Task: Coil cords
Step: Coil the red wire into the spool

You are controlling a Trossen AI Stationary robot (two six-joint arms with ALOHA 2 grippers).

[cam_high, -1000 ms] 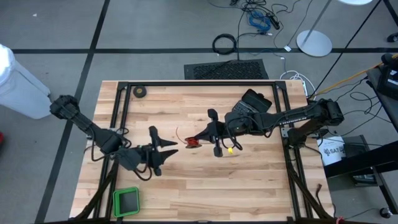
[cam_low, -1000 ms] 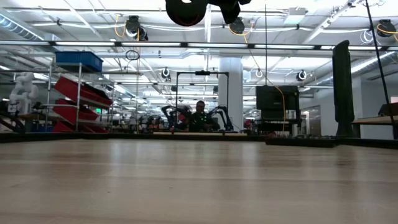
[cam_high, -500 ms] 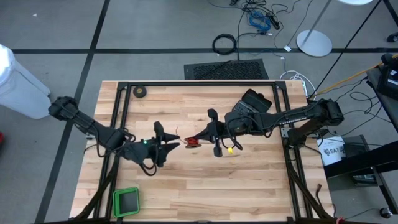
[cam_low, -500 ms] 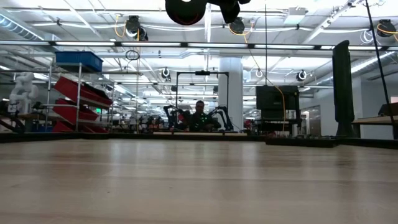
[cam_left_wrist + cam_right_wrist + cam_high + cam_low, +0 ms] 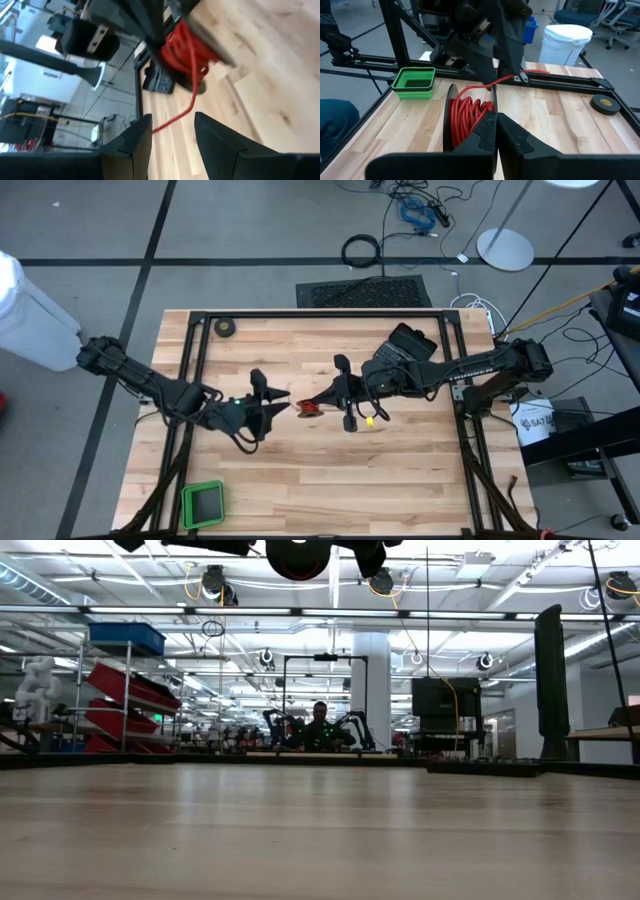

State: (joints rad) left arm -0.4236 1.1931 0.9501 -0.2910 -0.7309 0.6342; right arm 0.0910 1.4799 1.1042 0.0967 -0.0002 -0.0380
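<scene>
A small black reel (image 5: 451,112) wound with thin red wire (image 5: 470,112) hangs well above the table's middle (image 5: 311,409), with my right gripper (image 5: 303,407) shut on it. The reel also shows at the top edge of the low view (image 5: 298,555). A loose end of the wire (image 5: 175,116) leads from the coil toward my left gripper (image 5: 172,135). That gripper stands open just left of the reel (image 5: 280,408). The wire crosses behind one of its fingers, and the wire's end sticks out past them. My right gripper comes at the reel level from the table's right side. Its shut fingers (image 5: 490,131) lie against the coil's side opposite the black flange (image 5: 451,100) and hide which part they have. The reel is lifted clear of the table, its flange upright.
A black tape roll (image 5: 226,328) lies at the far left corner and a green tray (image 5: 203,503) at the near left. A black device (image 5: 412,340) sits right of centre at the back. Black frame rails (image 5: 300,313) run along the table's edges.
My left gripper has swung toward the table's right, opening slightly, and has rolled about its own axis. My right gripper and the reel have kept still.
</scene>
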